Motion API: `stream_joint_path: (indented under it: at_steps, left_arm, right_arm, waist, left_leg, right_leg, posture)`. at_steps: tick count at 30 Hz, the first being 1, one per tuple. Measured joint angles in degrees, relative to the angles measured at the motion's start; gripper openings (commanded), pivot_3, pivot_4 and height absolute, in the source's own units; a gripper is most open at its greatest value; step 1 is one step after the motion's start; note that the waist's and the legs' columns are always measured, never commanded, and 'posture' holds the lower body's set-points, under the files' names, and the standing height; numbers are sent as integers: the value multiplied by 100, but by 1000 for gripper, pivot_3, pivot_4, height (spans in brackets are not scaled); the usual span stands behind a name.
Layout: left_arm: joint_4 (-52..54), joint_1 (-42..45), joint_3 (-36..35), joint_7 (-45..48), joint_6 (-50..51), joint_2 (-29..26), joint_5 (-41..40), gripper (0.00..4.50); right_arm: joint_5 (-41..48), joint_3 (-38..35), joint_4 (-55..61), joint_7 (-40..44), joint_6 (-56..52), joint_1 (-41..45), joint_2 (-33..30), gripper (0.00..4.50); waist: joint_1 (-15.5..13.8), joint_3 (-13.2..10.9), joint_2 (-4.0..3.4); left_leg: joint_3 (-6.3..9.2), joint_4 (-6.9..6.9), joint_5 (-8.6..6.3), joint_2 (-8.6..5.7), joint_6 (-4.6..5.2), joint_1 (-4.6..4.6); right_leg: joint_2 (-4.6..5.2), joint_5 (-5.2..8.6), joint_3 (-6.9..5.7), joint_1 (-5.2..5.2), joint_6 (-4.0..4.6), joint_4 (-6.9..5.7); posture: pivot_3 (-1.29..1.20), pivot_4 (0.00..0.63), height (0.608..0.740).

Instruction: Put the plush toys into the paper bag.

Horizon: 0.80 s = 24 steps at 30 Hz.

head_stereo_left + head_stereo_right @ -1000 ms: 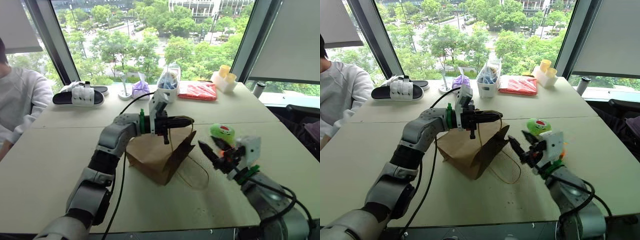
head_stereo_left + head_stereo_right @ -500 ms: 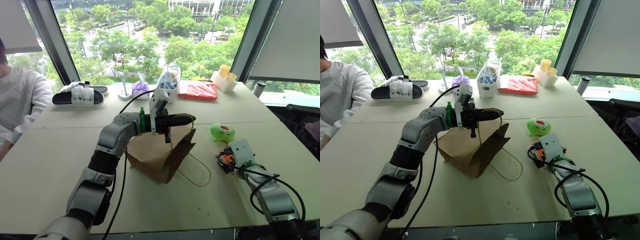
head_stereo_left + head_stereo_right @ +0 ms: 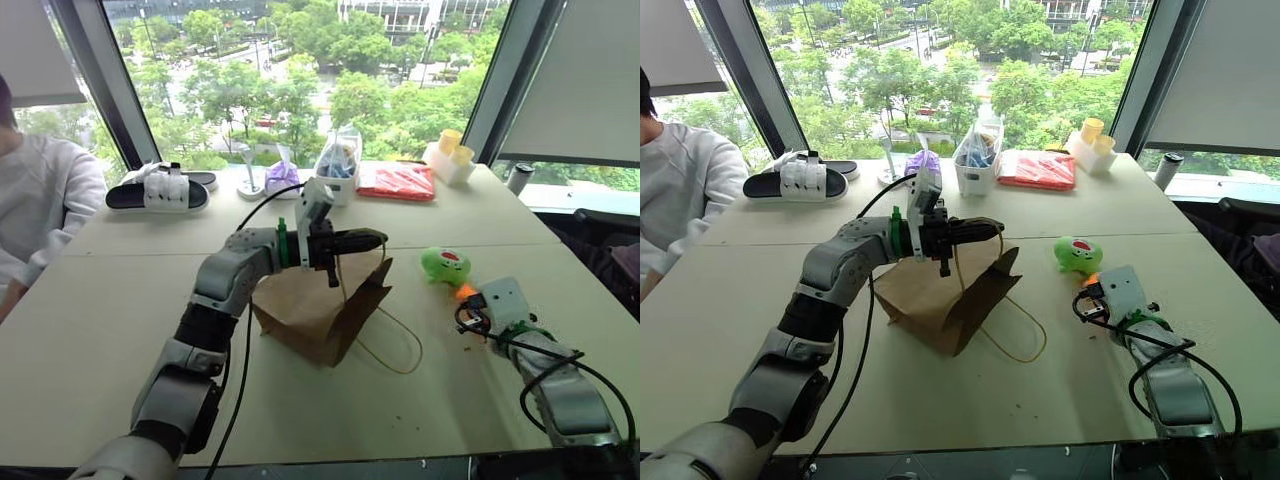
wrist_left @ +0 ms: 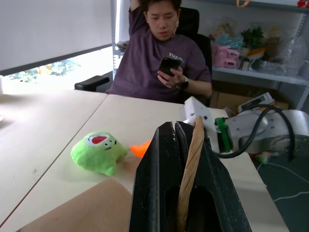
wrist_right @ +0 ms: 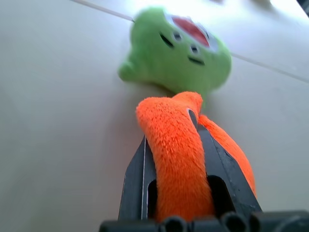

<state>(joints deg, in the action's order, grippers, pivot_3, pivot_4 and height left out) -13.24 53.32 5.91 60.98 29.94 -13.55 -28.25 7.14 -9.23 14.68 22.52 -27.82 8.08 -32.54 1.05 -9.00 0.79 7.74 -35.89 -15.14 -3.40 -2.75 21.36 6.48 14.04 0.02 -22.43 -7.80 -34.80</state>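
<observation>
The brown paper bag (image 3: pixel 312 308) lies tipped on the table with its mouth toward the right. My left gripper (image 3: pixel 376 239) is shut on one tan cord handle (image 4: pixel 189 159) and holds it up above the bag. The other handle (image 3: pixel 398 348) lies looped on the table. The green plush toy (image 3: pixel 445 265) sits on the table to the right of the bag. Just in front of it, my right gripper (image 5: pixel 170 126) is shut on the orange plush toy (image 5: pixel 176 159), low over the table. The orange plush toy (image 3: pixel 466 292) bulges out between the fingers, close to the green one (image 5: pixel 186 53).
Along the far table edge stand black-and-white slippers (image 3: pixel 160 190), a purple bundle (image 3: pixel 282 177), a clear bin (image 3: pixel 338 165), a red packet (image 3: pixel 397 182) and yellow cups (image 3: pixel 447 158). A person in white (image 3: pixel 40 200) sits at the left. Another person (image 4: pixel 161 58) sits off the table's right end.
My right gripper, raised and open a second ago, has dropped to the table beside the green toy and shut on the orange plush toy. The left gripper has kept still with the handle.
</observation>
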Motion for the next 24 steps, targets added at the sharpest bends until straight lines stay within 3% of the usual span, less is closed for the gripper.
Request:
stream_joint_path:
  at_steps: [4,8,13,24]
  left_arm:
    - [-200,289,-48,279,95,-152,-91,0]
    - [-338,333,-112,497,130,-228,-161,0]
    - [-464,377,-138,538,180,-231,-175,0]
    - [-213,403,-263,477,593,-120,-492,0]
  right_arm:
    - [544,183,1437,917,232,-48,-420,81]
    - [684,625,1902,1334,98,98,-575,81]
    - [588,1097,1954,1519,54,362,-688,81]
    - [-811,2609,946,1991,1279,1356,-816,81]
  waist:
    - [8,0,0]
    - [-29,-2,3]
    - [-41,-3,5]
    - [-26,-3,5]
  left_leg:
    - [1,2,-1,4,1,-5]
    - [2,-7,-1,2,1,-1]
    - [5,-7,-1,0,1,3]
    - [5,-5,0,0,0,1]
  right_leg:
    - [-4,3,-2,4,-4,-2]
    - [-2,3,-3,9,-4,2]
    - [-1,2,-3,6,-3,5]
    - [-1,2,-3,2,-3,2]
  posture:
    - [0,150,740]
    - [0,150,740]
    - [0,150,740]
    - [0,150,740]
